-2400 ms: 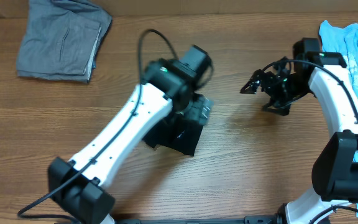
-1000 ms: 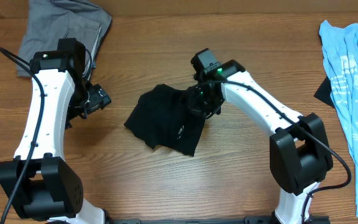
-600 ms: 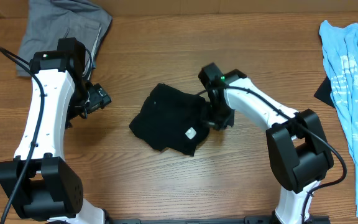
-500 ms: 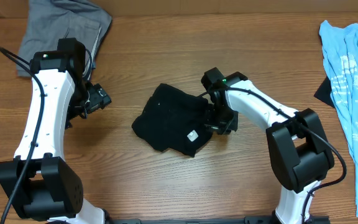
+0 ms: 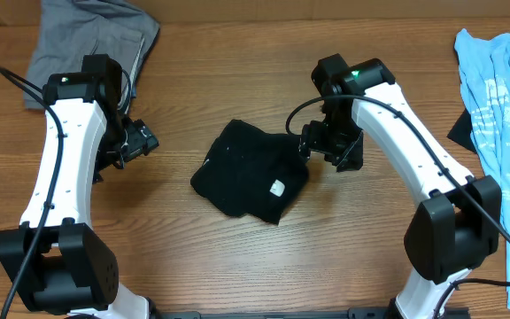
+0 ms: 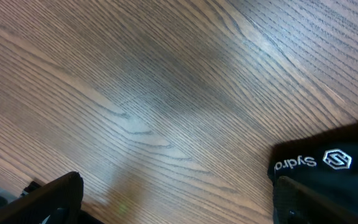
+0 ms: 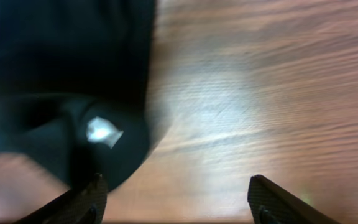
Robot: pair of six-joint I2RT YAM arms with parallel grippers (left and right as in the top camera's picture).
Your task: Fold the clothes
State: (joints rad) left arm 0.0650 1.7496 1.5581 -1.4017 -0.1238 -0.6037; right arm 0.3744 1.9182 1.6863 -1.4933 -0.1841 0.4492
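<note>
Centrally on the wooden table (image 5: 237, 80) lies the black T-shirt (image 5: 251, 173), bunched into a rumpled, roughly folded heap with its small white tag (image 5: 277, 187) facing up near its right edge.

Right side: my right gripper (image 5: 311, 149) hangs just beside the heap's upper right edge, fingers spread and gripping nothing. In the right wrist view, bare wood shows between the two fingertips (image 7: 92, 198), while the T-shirt (image 7: 61, 74) fills the upper left and its tag (image 7: 102, 132) sits above the left-hand fingertip. The image is too blurred to tell whether that fingertip touches the cloth.

Left side: my left gripper (image 5: 135, 142) is well apart from the T-shirt, over bare table, its fingers likewise wide apart and empty. The left wrist view shows wood grain between the fingertips (image 6: 58, 193), and a black surface with white lettering (image 6: 328, 160) and a hexagon mark at lower right; I cannot tell what it belongs to.

Surroundings: a grey folded garment (image 5: 87, 53) lies at the far left corner, just behind my left arm. A light blue printed shirt (image 5: 503, 97) lies along the right edge, beyond my right arm, which crosses the table between it and the T-shirt.
</note>
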